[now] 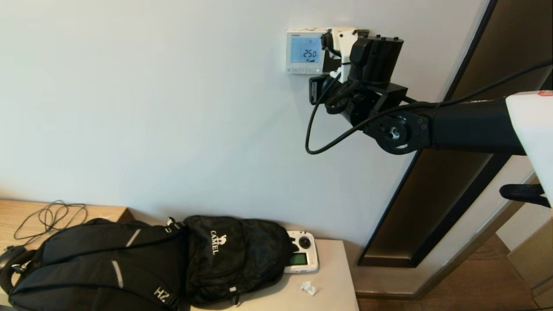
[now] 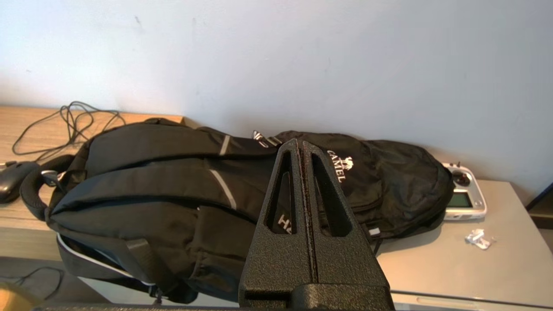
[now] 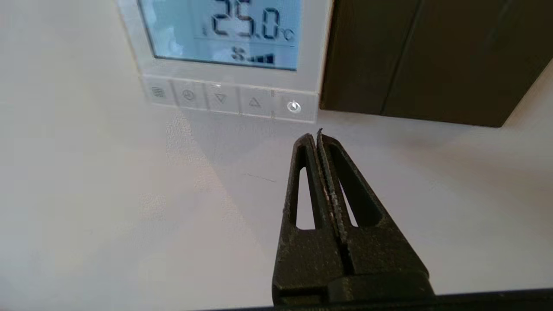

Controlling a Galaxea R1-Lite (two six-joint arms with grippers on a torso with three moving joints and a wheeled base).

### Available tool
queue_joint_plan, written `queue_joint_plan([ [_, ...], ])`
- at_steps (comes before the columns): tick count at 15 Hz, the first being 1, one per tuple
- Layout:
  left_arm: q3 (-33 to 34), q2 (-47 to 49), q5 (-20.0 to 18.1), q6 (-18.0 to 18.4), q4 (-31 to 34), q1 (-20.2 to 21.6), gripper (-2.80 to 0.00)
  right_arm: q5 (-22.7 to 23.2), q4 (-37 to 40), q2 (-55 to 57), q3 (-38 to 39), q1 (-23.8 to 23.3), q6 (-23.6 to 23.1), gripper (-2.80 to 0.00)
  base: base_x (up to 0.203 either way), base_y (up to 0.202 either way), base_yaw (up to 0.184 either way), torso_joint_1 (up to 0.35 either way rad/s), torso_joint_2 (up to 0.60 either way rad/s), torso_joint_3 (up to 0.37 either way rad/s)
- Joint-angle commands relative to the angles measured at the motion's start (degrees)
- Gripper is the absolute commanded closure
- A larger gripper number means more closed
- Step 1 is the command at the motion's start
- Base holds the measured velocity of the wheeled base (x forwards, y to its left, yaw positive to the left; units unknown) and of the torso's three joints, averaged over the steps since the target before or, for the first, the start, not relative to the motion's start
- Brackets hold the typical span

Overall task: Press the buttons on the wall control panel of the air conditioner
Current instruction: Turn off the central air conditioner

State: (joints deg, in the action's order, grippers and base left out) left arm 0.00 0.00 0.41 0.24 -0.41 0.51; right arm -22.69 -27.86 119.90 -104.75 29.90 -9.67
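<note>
The air conditioner's wall control panel (image 1: 304,52) is a white square on the wall with a lit pale blue screen reading 25.0. The buttons (image 3: 224,98) run in a row along the bottom edge of the air conditioner's wall control panel (image 3: 309,52), with a power key (image 3: 293,106) at one end. My right arm (image 1: 376,65) is raised to the panel's right side. My right gripper (image 3: 317,134) is shut and empty, its tips close to the power key but apart from it. My left gripper (image 2: 299,144) is shut and empty, held level well back from a black backpack.
A dark grey plate (image 3: 414,60) adjoins the panel. Below, a black backpack (image 1: 129,263) lies across a low table (image 1: 335,268) beside a white handheld controller (image 1: 302,255) and a paper scrap (image 1: 309,288). A cable (image 1: 49,218) lies at left. A dark door frame (image 1: 453,181) stands at right.
</note>
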Motion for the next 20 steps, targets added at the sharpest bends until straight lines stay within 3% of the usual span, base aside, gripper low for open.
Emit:
queue_joint_plan([
  [1,0.0,0.0,0.1,0.1,0.0,0.0,0.00,-0.2,0.1,0.3,-1.4,0.0,-0.1,0.00,0.000,0.000,0.000,0.000,0.00,0.000],
  [7,0.0,0.0,0.0,0.0,0.0,0.0,0.00,-0.3,1.7,3.9,-6.8,0.0,-0.2,0.00,0.000,0.000,0.000,0.000,0.00,0.000],
  [20,0.0,0.0,0.1,0.1,0.0,0.1,0.00,-0.2,0.7,3.3,-5.0,1.2,-0.1,0.00,0.000,0.000,0.000,0.000,0.00,0.000],
])
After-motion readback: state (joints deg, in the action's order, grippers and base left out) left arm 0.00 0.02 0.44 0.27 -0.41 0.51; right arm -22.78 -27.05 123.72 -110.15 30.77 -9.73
